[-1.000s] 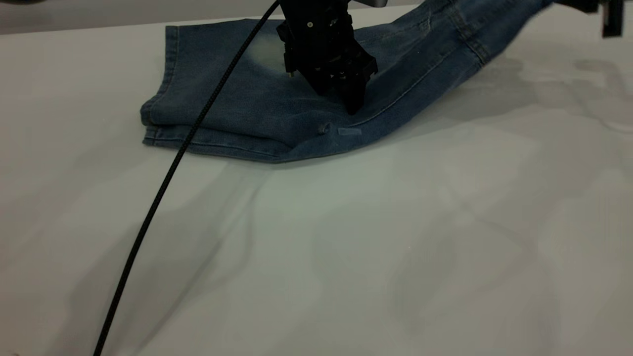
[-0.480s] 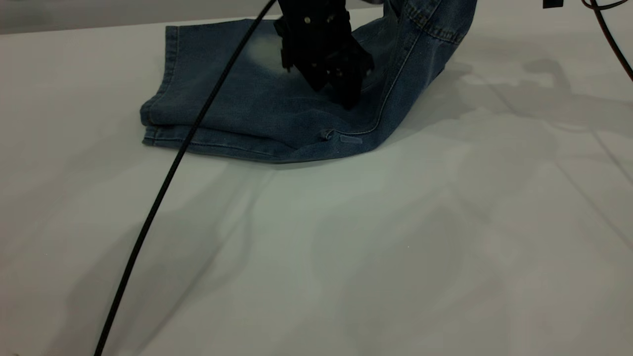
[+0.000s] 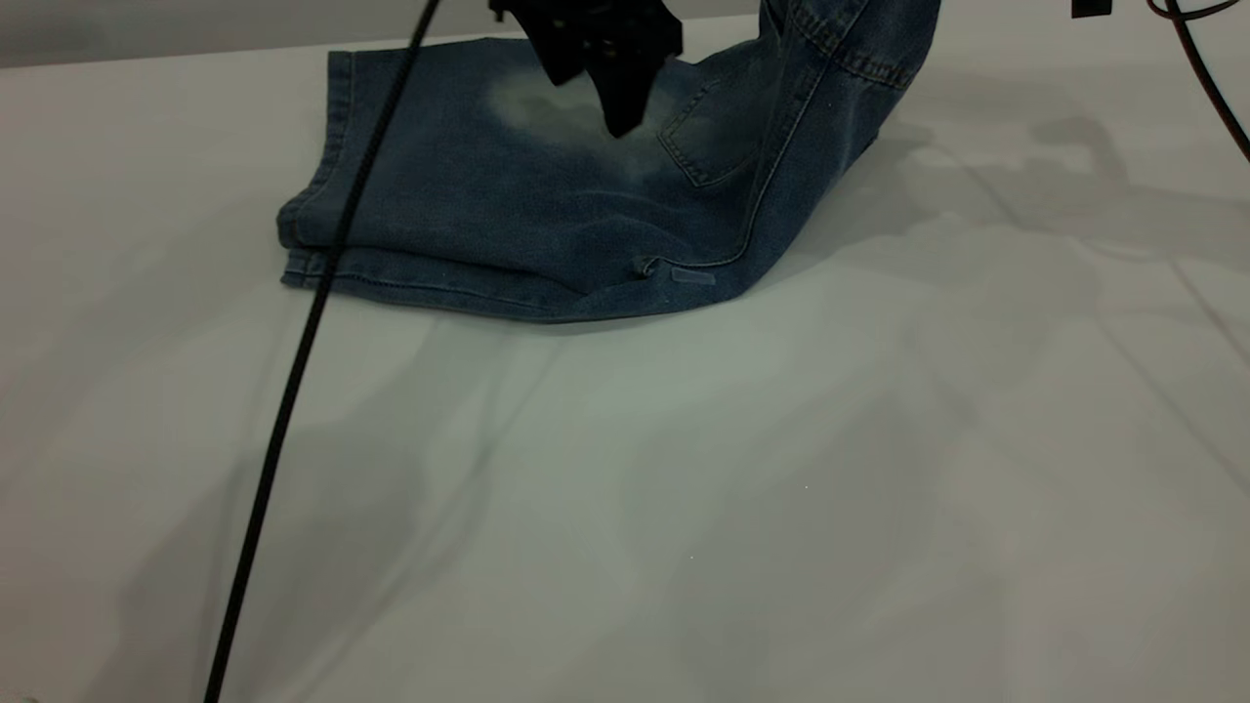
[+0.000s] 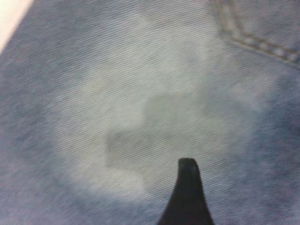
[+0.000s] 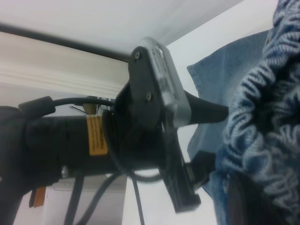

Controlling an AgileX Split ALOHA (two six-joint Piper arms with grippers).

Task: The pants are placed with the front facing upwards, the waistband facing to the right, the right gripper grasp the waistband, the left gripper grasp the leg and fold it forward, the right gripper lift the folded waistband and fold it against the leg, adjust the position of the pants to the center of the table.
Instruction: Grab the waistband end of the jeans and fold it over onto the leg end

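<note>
The blue denim pants (image 3: 488, 215) lie doubled lengthwise at the back of the table (image 3: 781, 488), leg hems to the left. Their right end (image 3: 840, 88) is lifted steeply and runs out of the top of the exterior view. My left gripper (image 3: 620, 117) hangs open just above the pale faded patch (image 4: 140, 108), off the cloth; one dark fingertip (image 4: 187, 173) shows in the left wrist view. The right gripper (image 5: 232, 192) is outside the exterior view and is shut on the ruched waistband (image 5: 262, 117), held in the air. The left gripper (image 5: 215, 111) points nearly straight down at the faded patch.
A black braided cable (image 3: 293, 391) slants from the top centre down to the front left, crossing the leg hems. Another thin cable (image 3: 1206, 78) hangs at the top right. Bare table stretches wide in front of the pants and to their right.
The left gripper has risen off the pants and shifted a little left. The waistband end, stretched low to the right one second ago, has swung up and leftward and now stands steep.
</note>
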